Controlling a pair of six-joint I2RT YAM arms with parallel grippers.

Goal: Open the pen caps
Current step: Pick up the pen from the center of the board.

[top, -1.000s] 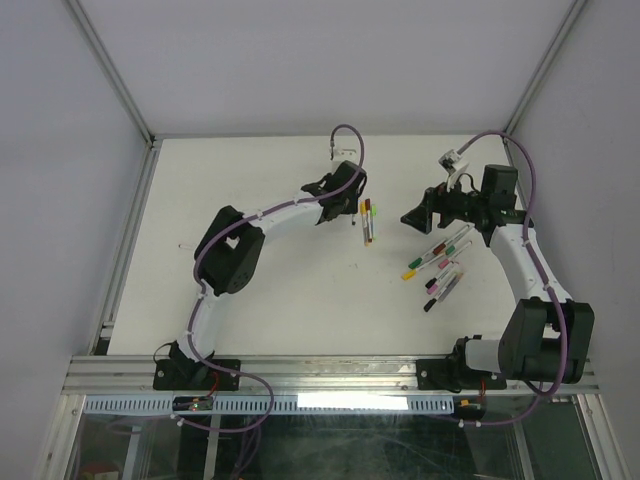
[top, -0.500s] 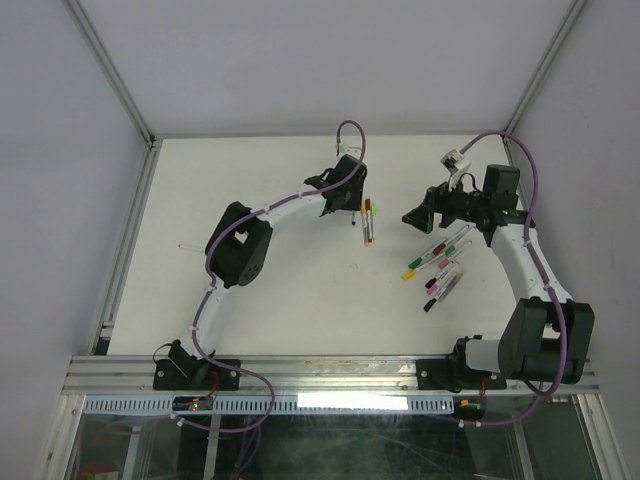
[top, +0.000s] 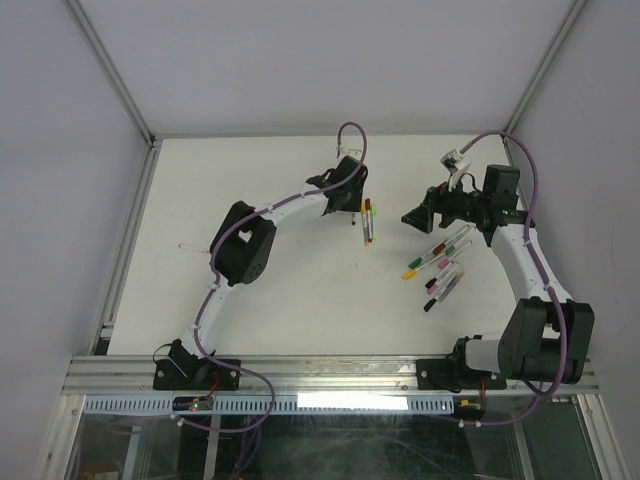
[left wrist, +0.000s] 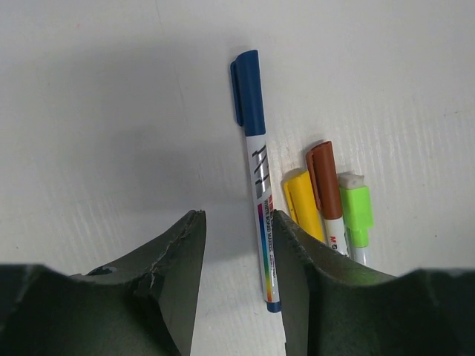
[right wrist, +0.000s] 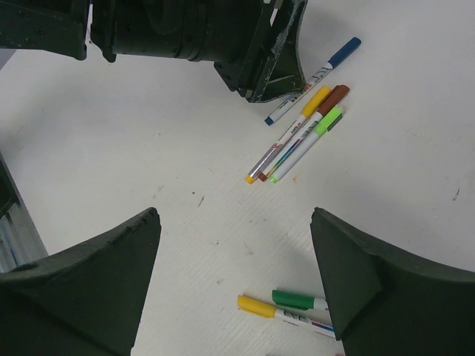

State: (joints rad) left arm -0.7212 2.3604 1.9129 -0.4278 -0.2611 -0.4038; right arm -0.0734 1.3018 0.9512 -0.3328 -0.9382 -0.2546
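Observation:
In the left wrist view a white pen with a blue cap [left wrist: 247, 89] lies lengthwise. Its tail end sits between my left gripper's [left wrist: 237, 248] open jaws, right against the inner face of the right finger [left wrist: 312, 297]. Beside it lie pens with a yellow cap [left wrist: 303, 202], a brown cap [left wrist: 324, 176] and a light green cap [left wrist: 355, 209]. In the top view this group [top: 368, 220] lies just right of the left gripper [top: 350, 196]. My right gripper [right wrist: 237, 252] is wide open and empty above the table, over a yellow cap [right wrist: 256, 305] and a green cap [right wrist: 293, 299].
A second cluster of several capped pens [top: 440, 262] lies just left of the right arm's forearm. A slim pale pen-like thing [top: 195, 245] lies alone at the table's left. White walls and metal rails [top: 128, 240] close in the table.
The left arm's elbow has swung right and the left gripper has shifted slightly towards the far pen group. The pale thing at the left lies where it was. The right arm has not moved.

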